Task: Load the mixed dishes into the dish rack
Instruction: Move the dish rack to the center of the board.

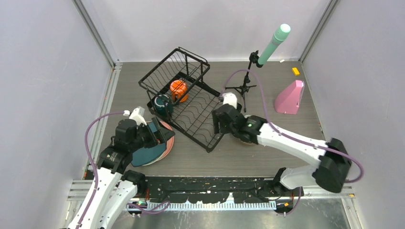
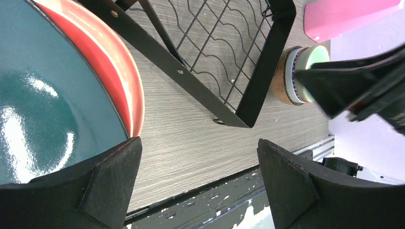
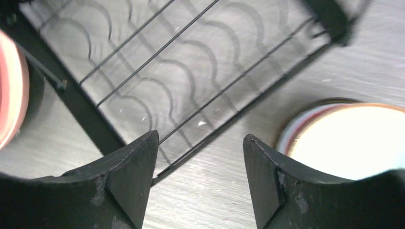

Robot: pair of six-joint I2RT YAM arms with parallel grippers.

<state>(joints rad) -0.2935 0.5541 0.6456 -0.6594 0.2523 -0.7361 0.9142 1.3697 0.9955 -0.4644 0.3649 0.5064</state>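
The dish rack (image 1: 193, 112) sits in the middle of the tabletop (image 1: 239, 162), turned at an angle, its raised basket section at the far left end and the flat tray of wavy slots running toward the near right. An orange mug (image 1: 178, 88) stands inside the rack at the foot of the basket section. A dark green mug (image 1: 162, 104) is at the basket's near left corner; I cannot tell whether it is inside the wires or just outside them. The wavy slots themselves hold no dishes.

Left of the rack's near side lies a stack of plates: a dark teal plate (image 2: 43, 95) on top, a reddish plate (image 2: 114, 71) under it and a pink plate (image 1: 169, 142) showing only as a rim. Just off the rack's near right corner stands a stack of bowls (image 2: 296, 71), tan outside, with a blue-patterned band and a mint inside. In the top view it is mostly hidden under the right arm.

The left end effector (image 2: 198, 157) hangs over the right edge of the plates, its jaws spread wide with only bare tabletop between them. The right end effector (image 3: 200, 148) hovers over the rack's near right edge, beside the bowls, its jaws also apart and holding nothing.

Farther back on the right are a mint cylinder (image 1: 275, 42) on a black tripod (image 1: 244, 88), a pink wedge (image 1: 290, 98) and a small yellow piece (image 1: 295, 71).
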